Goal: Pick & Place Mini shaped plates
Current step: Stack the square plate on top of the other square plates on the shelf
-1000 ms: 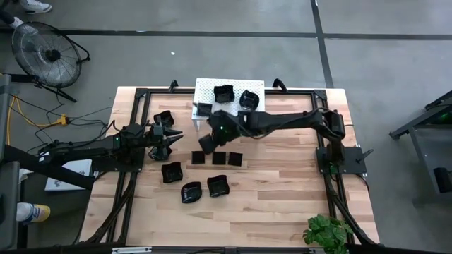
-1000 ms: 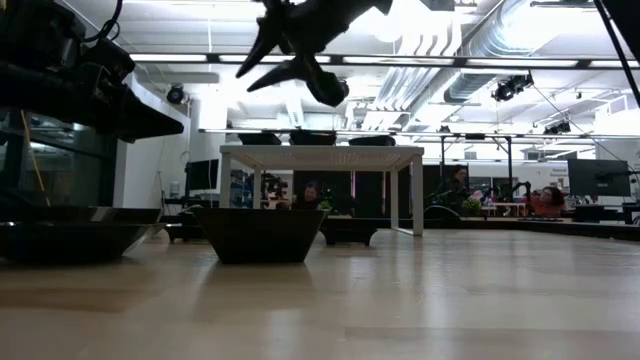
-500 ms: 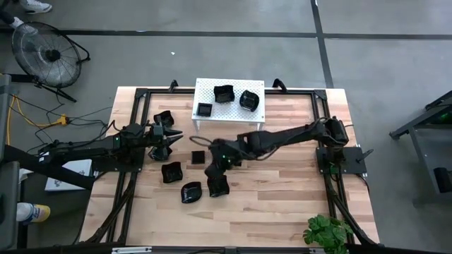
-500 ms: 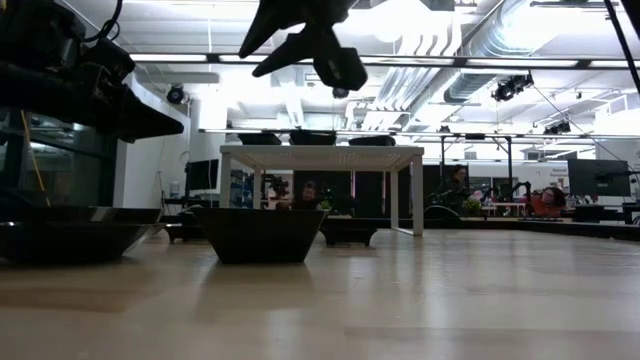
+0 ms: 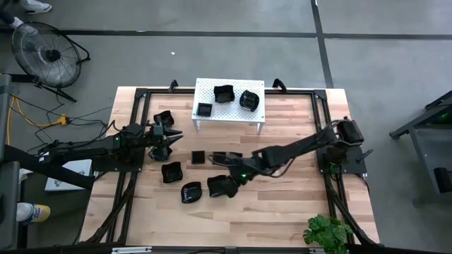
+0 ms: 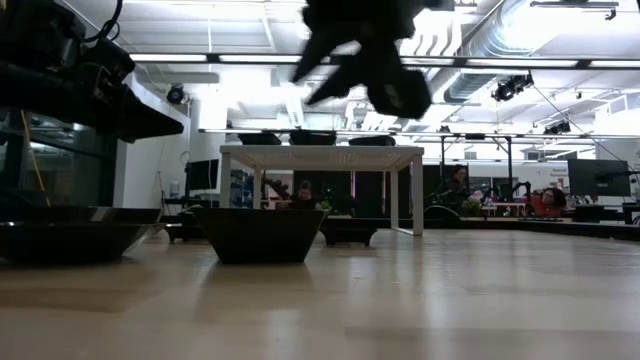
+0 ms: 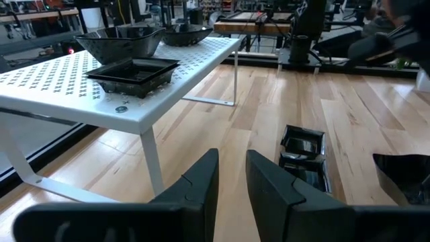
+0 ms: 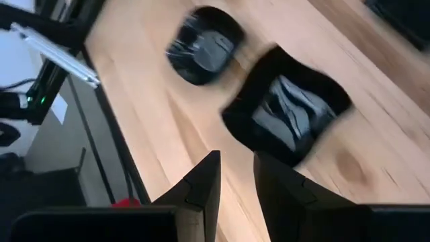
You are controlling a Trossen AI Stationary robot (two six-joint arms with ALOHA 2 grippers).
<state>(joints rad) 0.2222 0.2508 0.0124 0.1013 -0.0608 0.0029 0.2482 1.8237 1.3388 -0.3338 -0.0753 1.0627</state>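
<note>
Several glossy black mini plates lie on the wooden table: flat squares (image 5: 198, 157), a wavy one (image 5: 217, 186) and rounder ones (image 5: 191, 191) (image 5: 171, 171). Three more sit on the white perforated stand (image 5: 229, 116), among them a flat square (image 5: 204, 109). My right gripper (image 5: 226, 179) hovers clear above the wavy plate (image 8: 289, 117), its fingers shut to a narrow slit and empty. In the right wrist view the round plate (image 8: 205, 46) lies just beyond it. My left gripper (image 5: 171, 138) waits near the table's left side beside another plate (image 5: 164, 118), slightly open and empty.
The stand's legs (image 7: 151, 161) rest on the table near its far edge. Three flat squares (image 7: 302, 142) lie ahead of the left gripper. Black frame rails run along the table's left (image 5: 134, 141) and right (image 5: 325, 162) sides. A potted plant (image 5: 326, 231) stands at the near right corner.
My right gripper has swung from just in front of the stand toward the table's near edge, passing over the row of flat squares, and now hangs above the wavy plate. No plate has moved. The left arm has kept still.
</note>
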